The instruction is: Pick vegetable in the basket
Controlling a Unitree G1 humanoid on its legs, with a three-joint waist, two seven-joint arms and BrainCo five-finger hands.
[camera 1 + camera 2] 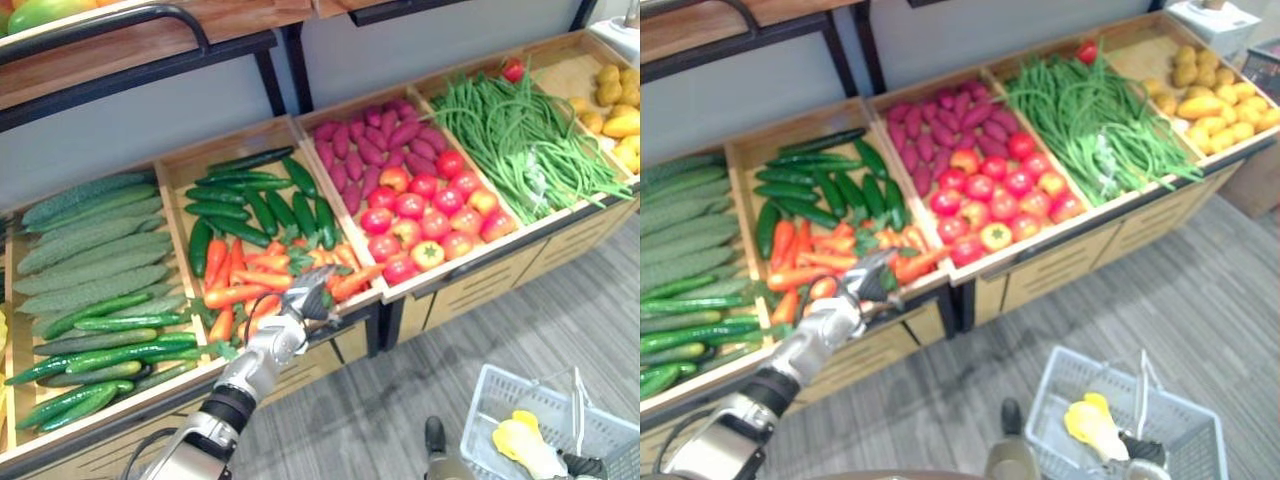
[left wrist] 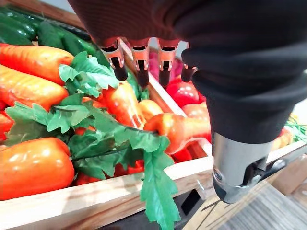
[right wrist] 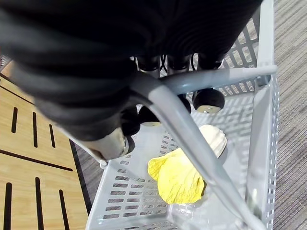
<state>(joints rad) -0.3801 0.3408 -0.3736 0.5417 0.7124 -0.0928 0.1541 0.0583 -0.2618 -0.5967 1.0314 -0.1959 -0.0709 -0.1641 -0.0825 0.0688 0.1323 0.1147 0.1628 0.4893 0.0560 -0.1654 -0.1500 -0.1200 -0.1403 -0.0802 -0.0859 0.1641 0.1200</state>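
**Left Hand Staged Over Carrots; Right Hand Carrying Basket**

The left hand (image 1: 308, 300) hovers over the near right corner of the wooden display crate (image 2: 72, 201), above the orange plastic carrots (image 1: 250, 275). Its fingers (image 2: 140, 62) are released and point mostly sideways over the pile, grasping nothing. This posture suits a descent onto one carrot. Whether the tips touch the green fabric leaves (image 2: 110, 139) cannot be determined. The red tomatoes (image 1: 425, 215) lie in the next compartment to the right, behind a wooden divider.

The right hand (image 3: 96, 72) is clenched round the grey tubular handle (image 3: 192, 124) of the pale grey perforated plastic basket (image 3: 268, 120). It carries the basket low at the near right, well apart from the crate, probably to keep the left arm's path free. One yellow leafy vegetable (image 3: 180, 177) lies on the basket floor. The carrots are all in the crate.
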